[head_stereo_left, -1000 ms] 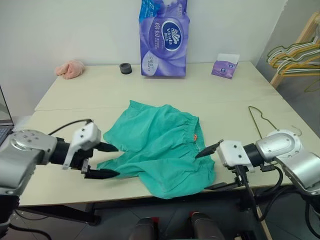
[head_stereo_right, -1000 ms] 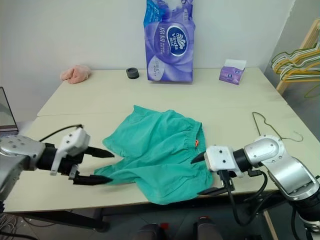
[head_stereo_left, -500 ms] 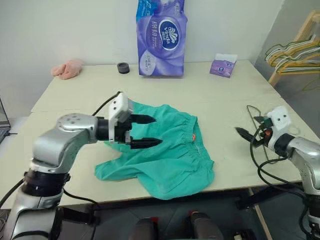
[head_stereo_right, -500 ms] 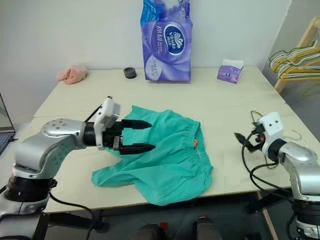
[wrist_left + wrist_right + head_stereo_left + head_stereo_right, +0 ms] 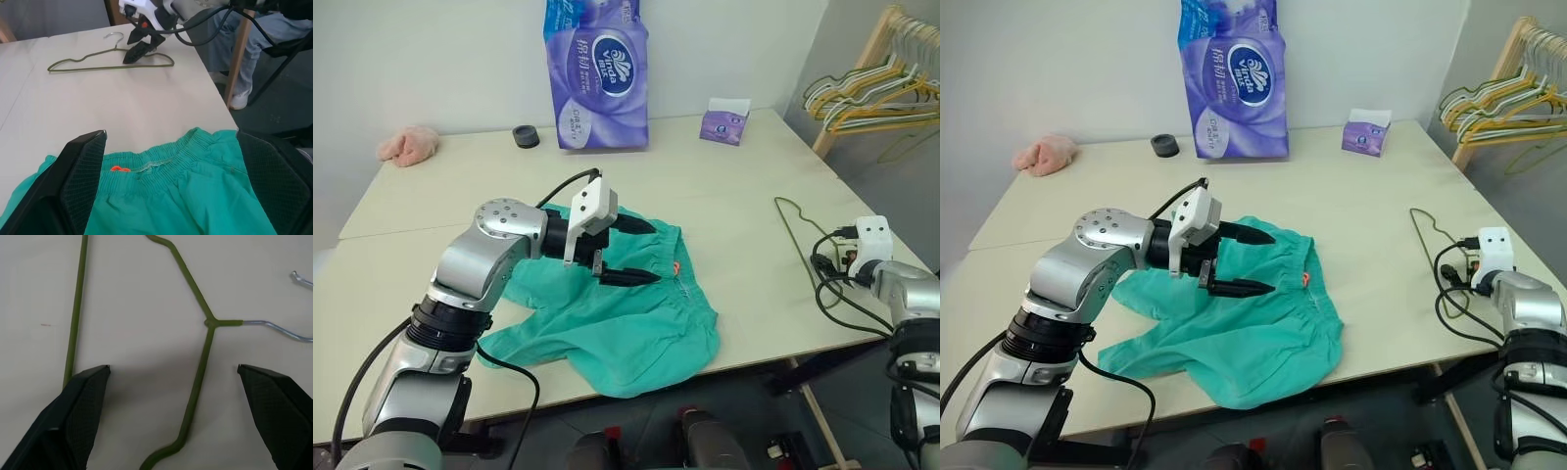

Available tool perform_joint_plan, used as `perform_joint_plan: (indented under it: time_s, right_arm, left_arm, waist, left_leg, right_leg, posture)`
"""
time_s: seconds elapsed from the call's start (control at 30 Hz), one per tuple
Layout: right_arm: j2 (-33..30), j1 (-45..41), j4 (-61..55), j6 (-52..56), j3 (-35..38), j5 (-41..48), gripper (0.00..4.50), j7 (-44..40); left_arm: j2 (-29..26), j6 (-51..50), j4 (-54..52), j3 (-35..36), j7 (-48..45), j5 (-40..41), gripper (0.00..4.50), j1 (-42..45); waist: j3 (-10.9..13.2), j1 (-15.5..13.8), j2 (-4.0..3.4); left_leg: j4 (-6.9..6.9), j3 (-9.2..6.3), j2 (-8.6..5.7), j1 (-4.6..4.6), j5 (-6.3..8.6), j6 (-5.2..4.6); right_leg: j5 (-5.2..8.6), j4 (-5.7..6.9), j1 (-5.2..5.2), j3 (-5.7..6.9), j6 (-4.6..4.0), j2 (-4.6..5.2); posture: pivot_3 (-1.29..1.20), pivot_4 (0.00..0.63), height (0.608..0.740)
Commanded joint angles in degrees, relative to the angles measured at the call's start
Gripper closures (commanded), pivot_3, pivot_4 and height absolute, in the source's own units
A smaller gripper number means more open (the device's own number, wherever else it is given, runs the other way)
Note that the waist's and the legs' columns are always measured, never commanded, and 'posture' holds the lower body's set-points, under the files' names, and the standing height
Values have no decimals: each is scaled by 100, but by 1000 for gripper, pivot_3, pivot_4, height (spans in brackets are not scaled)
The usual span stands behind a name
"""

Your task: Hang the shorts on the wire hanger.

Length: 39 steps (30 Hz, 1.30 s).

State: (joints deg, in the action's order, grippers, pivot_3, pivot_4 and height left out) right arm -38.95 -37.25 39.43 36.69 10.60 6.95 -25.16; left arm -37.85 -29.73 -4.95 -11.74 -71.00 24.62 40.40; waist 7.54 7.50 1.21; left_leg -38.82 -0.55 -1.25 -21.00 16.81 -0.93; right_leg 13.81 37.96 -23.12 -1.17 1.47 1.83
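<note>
Item: shorts (image 5: 617, 313), teal cloth, lying crumpled at the near edge of the counter (image 5: 724, 196); soft, light and limp, so you should take them at the gathered waistband beside the orange tag (image 5: 116, 169). Item: wire hanger (image 5: 110, 59), flat on the counter well to the right; thin, stiff, probably springy, best pinched at a shoulder. Left end effector (image 5: 628, 253): wide open, empty, poised over the waistband. Right end effector (image 5: 138, 50): spread wide, empty, just above the hanger; contact unclear.
</note>
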Motion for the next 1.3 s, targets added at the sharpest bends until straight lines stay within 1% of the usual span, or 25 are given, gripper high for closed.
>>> perform_joint_plan:
  time_s: [0.03,0.07,0.13,0.2,0.4,0.43,0.57,0.67,0.73,0.8,0.87,0.93,1.07,1.17,1.3]
  right_arm:
    - [-36,-274,887,60,-73,-134,689,15]
    - [-20,-372,1126,103,-58,-114,943,16]
    - [7,-508,1466,167,-29,-77,1708,17]
    - [26,-575,1678,159,-22,-78,2357,54]
    - [29,-531,1837,-413,-200,-333,4381,413]
    - [47,-519,1797,-485,-205,-345,4471,467]
    - [74,-470,1514,-779,-275,-389,4471,488]
    - [56,-399,867,-1075,-385,-392,4471,241]
    - [32,-241,-43,-1258,-494,-350,4471,-76]
    - [-36,-6,-1240,-1425,-674,-379,4471,-344]
    - [-107,180,-2133,-1609,-845,-493,4471,-483]
    - [-153,264,-2744,-1816,-998,-635,4471,-545]
    - [-123,194,-3422,-2176,-1158,-737,4471,-698]
    - [-167,126,-3883,-2428,-1363,-694,4471,-1123]
    - [-194,-20,-4458,-2844,-1701,-933,4471,-1444]
  left_arm:
    - [47,167,-25,39,-45,-73,0,170]
    - [57,179,-23,43,-37,-80,0,166]
    - [66,201,-41,52,-29,-100,0,137]
    - [57,217,-66,61,-28,-109,0,96]
    - [-17,-31,-107,177,81,-21,0,-5]
    - [-24,-49,-60,203,153,-59,0,-18]
    - [-59,79,196,333,434,-253,0,-67]
    - [-55,370,690,522,785,-503,0,3]
    - [-132,532,1012,655,843,-594,0,58]
    - [-208,567,1350,860,898,-584,0,158]
    - [-253,554,1637,1032,937,-554,0,267]
    - [-274,546,1892,1168,977,-530,0,395]
    - [-279,357,2158,1295,837,-418,0,588]
    - [-315,185,2362,1328,578,-320,0,687]
    - [-441,-120,2355,1142,9,-259,0,673]
  waist:
    - [-2,37,3]
    - [-4,39,6]
    - [-8,33,13]
    - [-14,24,22]
    - [-21,4,33]
    - [-21,-3,34]
    - [-22,-15,35]
    - [-21,-8,33]
    - [-14,-4,23]
    - [-4,38,6]
    - [2,66,-5]
    - [3,70,-8]
    - [3,38,-7]
    - [3,18,-7]
    - [3,36,-7]
  left_leg:
    - [-1,1,0,1,0,0]
    - [-1,1,-1,2,0,0]
    - [-2,-3,-1,3,0,0]
    - [-3,-6,-2,3,0,0]
    - [-3,-23,-4,21,0,0]
    - [-3,-24,-6,21,0,0]
    - [-6,-23,-9,21,0,0]
    - [-6,-23,-9,20,0,0]
    - [-5,-23,-9,19,0,0]
    - [-4,-17,-9,2,0,0]
    - [-5,-8,-9,-23,0,1]
    - [-4,-14,-3,-32,0,2]
    - [-4,-33,1,-44,-1,2]
    - [-8,-31,-9,-49,-1,3]
    - [-12,-29,-13,-61,-1,3]
  right_leg:
    - [-1,-2,3,-1,2,0]
    - [-3,-4,5,-1,5,1]
    - [-4,-8,10,1,6,2]
    - [-5,-11,14,4,8,5]
    - [-7,-32,51,21,13,12]
    - [-8,-33,52,22,14,13]
    - [-12,-39,56,20,21,17]
    - [-13,-42,56,19,23,22]
    - [-13,-40,51,19,23,29]
    - [-13,-28,24,12,24,34]
    - [-14,-3,-19,2,25,36]
    - [-15,6,-34,9,25,35]
    - [-15,6,-41,29,25,33]
    - [-15,3,-41,29,24,41]
    - [-16,-3,-47,27,25,44]
  posture:
    - [-161,113,740]
    - [-158,113,740]
    - [-155,113,740]
    - [-151,112,740]
    - [-150,108,740]
    - [-154,107,740]
    - [-157,104,740]
    - [-154,102,740]
    - [-155,102,740]
    - [-162,101,740]
    - [-163,101,740]
    - [-166,100,740]
    - [-168,98,740]
    - [-169,97,740]
    - [-176,98,740]
